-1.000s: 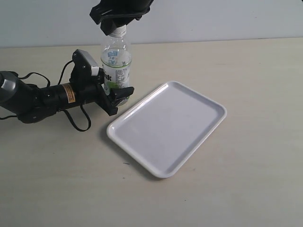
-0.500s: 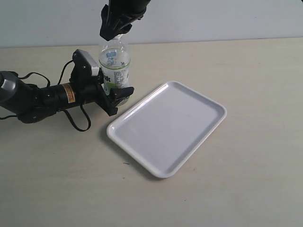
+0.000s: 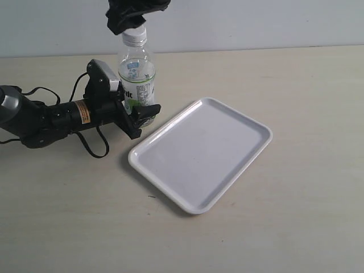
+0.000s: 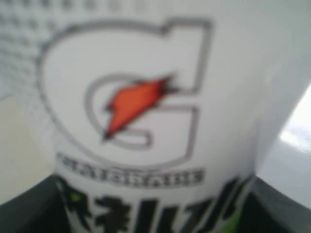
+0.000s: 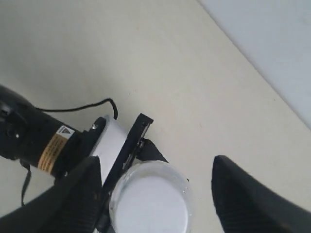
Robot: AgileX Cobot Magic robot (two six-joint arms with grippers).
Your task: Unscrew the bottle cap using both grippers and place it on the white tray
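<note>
A flat rectangular white plastic tray (image 3: 200,153) lies mid-frame on the pale beige tabletop (image 3: 296,91), just right of a small clear plastic bottle (image 3: 138,79) with a white, blue and green label, standing upright at upper left. The black left gripper (image 3: 140,114) reaches in from the left edge, its jaws clamped on the bottle's lower body. The black right gripper (image 3: 129,23) hangs at the top edge, jaws spread wide either side of the small round white plastic cap (image 3: 135,37) on the bottle's neck.
</note>
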